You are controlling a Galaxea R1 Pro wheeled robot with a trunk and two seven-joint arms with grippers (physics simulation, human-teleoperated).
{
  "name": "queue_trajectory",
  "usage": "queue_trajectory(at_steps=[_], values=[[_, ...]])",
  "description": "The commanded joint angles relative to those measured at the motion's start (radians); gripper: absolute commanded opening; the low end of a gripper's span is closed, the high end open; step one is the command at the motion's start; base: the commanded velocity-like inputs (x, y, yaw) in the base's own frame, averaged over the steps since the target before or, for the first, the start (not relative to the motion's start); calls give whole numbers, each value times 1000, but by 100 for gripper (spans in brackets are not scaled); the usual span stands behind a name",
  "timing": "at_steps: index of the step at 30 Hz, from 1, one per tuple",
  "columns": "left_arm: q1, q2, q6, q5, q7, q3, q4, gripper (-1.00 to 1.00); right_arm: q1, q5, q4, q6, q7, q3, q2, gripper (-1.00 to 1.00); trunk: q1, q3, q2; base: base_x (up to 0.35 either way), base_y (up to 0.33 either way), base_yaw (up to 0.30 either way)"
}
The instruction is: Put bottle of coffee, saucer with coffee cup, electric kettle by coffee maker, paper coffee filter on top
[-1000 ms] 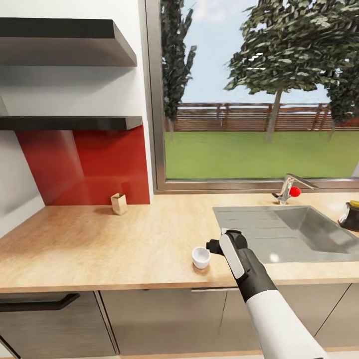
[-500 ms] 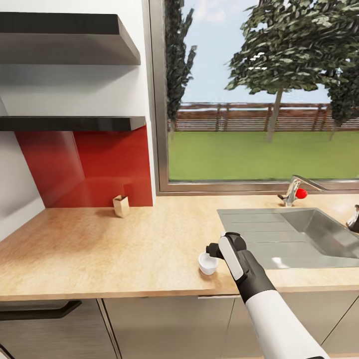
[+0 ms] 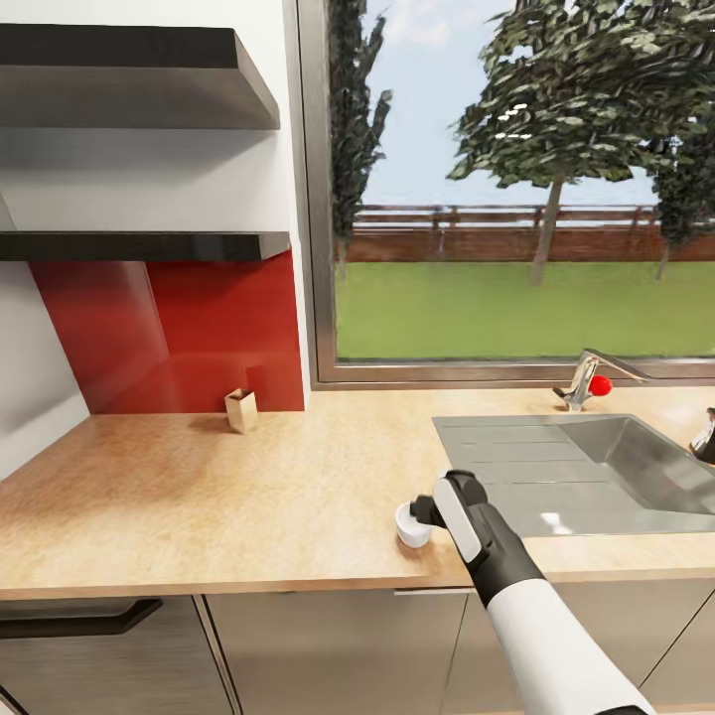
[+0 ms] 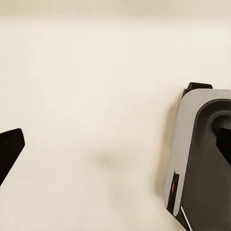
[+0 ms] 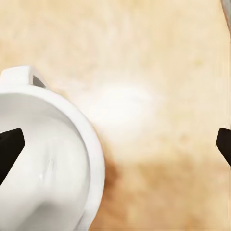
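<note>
The small white coffee cup (image 3: 410, 526) stands upright on the kitchen countertop (image 3: 248, 487) near its front edge, left of the sink. My right gripper (image 3: 422, 512) reaches down at the cup's right side. In the right wrist view the coffee cup (image 5: 43, 168) lies under one black fingertip (image 5: 9, 149), and the right gripper (image 5: 115, 147) is open with the cup's rim and bare counter between its fingers. My left gripper (image 4: 115, 149) is open over a pale floor with nothing between its fingers.
A steel sink (image 3: 596, 467) with a faucet (image 3: 581, 379) and a red knob (image 3: 600, 383) lies to the right. A small wooden box (image 3: 239, 408) stands by the red backsplash. Two dark shelves (image 3: 139, 245) hang above. A dark object (image 3: 707, 437) is cut off at the right edge.
The camera shifted slightly a second ago. My right gripper has since come down and a little left, closer onto the cup. The cup has stayed put.
</note>
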Motion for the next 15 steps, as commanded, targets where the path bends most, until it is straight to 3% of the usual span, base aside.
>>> queue_trajectory(at_steps=[1, 15], values=[[-1, 0, -3, 1, 3, -7, 1, 100, -1, -10, 2, 1, -10, 2, 0, 100, 0, -2, -1, 0, 0, 0], [-1, 0, -3, 1, 3, -7, 1, 100, -1, -10, 10, 2, -10, 2, 0, 100, 0, -2, -1, 0, 0, 0]])
